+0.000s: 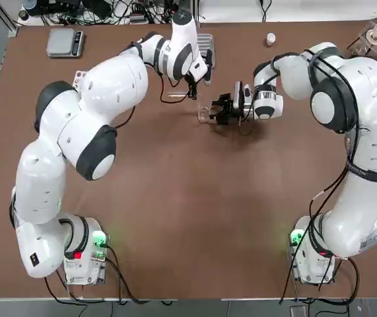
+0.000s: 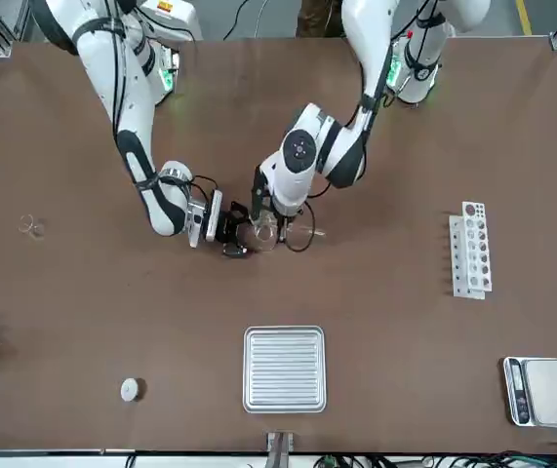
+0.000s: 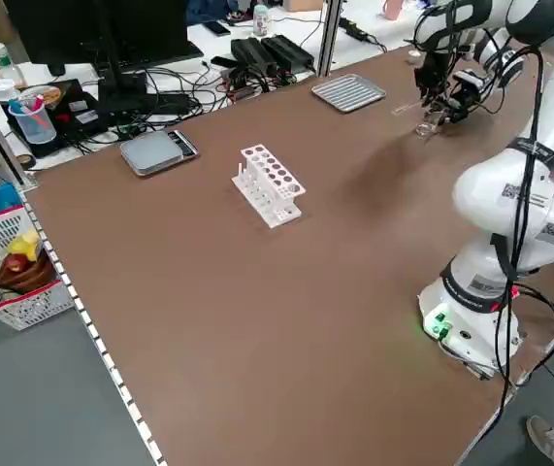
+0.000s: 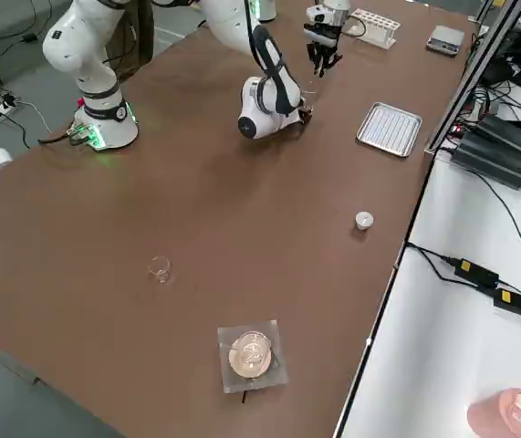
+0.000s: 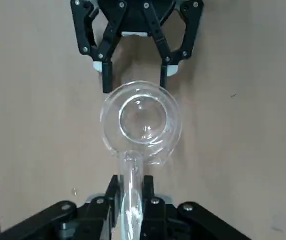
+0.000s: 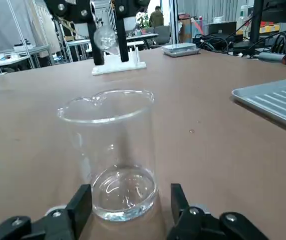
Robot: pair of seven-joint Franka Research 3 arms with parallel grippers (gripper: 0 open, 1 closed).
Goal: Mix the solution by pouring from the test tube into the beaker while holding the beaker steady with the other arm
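Gripping the test tube (image 5: 131,192) between closed fingers, left gripper (image 5: 130,200) poised directly above the beaker (image 5: 140,121), tube's open end reaching over the beaker's rim on the near side. Seen from overhead, tube (image 1: 177,95) lying roughly level, held just beside and a little behind the beaker (image 1: 203,113), left gripper (image 1: 191,87) hanging from a wrist bent down over it. From the front, same gripper (image 2: 257,207) pointing down at the beaker (image 2: 263,233), nearly touching its top.

Open at the beaker from the opposite side, right gripper (image 1: 218,109), lying low and level along the table (image 1: 188,218), fingers (image 6: 80,205) apart, just short of the glass near its base. Beaker (image 6: 109,152) standing upright on the table, pouring lip turned away from the right gripper (image 6: 127,210), inside clear, contents impossible to judge. Right gripper (image 2: 231,232) also visible from the front, close to the beaker's side.

Farther out from the beaker: ribbed metal tray (image 2: 284,368) well apart on the far side from the arm bases; white perforated rack (image 2: 471,250) well apart toward the left arm's side, digital scale (image 2: 545,391) beyond that at the table corner. Toward the right arm's side of the beaker, small white cap (image 2: 131,390) near the far edge, smaller clear glass piece (image 4: 159,268) well apart, and stoppered flask on a stand (image 4: 251,354) at the far corner. Beyond the table edge past the scale, cables and a red-rimmed basket (image 3: 15,272).
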